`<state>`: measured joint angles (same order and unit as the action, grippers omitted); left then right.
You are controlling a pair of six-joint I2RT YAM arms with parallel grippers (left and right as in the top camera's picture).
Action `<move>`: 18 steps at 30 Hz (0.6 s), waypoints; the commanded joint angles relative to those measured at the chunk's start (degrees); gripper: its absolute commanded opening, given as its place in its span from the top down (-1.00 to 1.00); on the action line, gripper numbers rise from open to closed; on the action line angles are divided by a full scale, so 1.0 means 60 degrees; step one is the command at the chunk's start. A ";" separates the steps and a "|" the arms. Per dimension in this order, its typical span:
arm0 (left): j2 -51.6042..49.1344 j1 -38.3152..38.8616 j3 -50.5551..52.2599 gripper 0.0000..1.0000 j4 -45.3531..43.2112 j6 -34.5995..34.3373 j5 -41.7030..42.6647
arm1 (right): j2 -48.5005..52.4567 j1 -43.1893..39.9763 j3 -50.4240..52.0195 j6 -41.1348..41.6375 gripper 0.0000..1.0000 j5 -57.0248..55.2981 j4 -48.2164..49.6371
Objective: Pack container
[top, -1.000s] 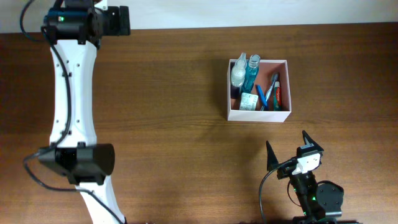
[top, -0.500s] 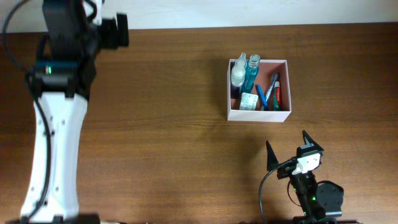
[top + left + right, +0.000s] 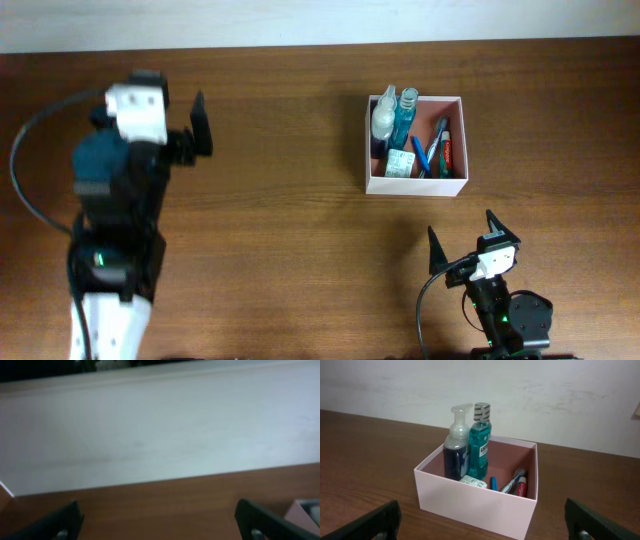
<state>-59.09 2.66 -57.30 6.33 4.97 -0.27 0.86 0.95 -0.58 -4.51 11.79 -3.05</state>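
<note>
The only writing that can be read is on the red-and-white tube and the teal bottle [image 3: 480, 442]. Its white label carries dark capitals that seem to begin "LIS"; the rest is too small to tell. The bottle has a silvery striped cap. Just beside it, to its left in the right wrist view, stands a pump bottle [image 3: 455, 452] with a white pump head and dark liquid inside. Both are upright in the far left corner of the container [image 3: 475, 505].

The container is a square open box with thin white walls and a pinkish-brown inside. It sits on the brown wooden desk [image 3: 280, 150], in the right half and toward the far edge. In it also lie a small green-and-white packet [image 3: 472, 481] against the front wall, a blue stick [image 3: 493, 482] whose kind I cannot tell, and a red-and-white tube [image 3: 521, 487] leaning toward the right wall. Print on the packet is too small to read; the tube reads "Colgate".

The right pincer [image 3: 468, 240] is released, its black fingers spread wide and grasping nothing. It sits near the desk's near edge, well apart from the container and facing it.

The left pincer [image 3: 160, 522] is likewise released and empty, with its fingers far apart. It is over the desk's left side, facing a white wall [image 3: 150, 435], with only a corner of the container at the right edge of its view.
</note>
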 commanded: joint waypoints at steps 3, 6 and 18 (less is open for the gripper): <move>0.1785 -0.0058 0.2299 -0.99 -0.1220 -0.0426 0.0412 | -0.0022 0.0098 0.0040 0.0044 -0.98 -0.0080 -0.0066; 0.2721 -0.0058 0.3220 -0.99 -0.1723 -0.1188 0.0408 | -0.0022 0.0098 0.0040 0.0044 -0.98 -0.0080 -0.0066; 0.5005 -0.0058 0.5147 -0.99 -0.2823 -0.1228 0.0335 | -0.0022 0.0098 0.0040 0.0044 -0.98 -0.0080 -0.0066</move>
<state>-31.22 2.66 -28.60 -9.74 -1.54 1.32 0.86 0.97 -0.58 -4.51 11.79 -3.05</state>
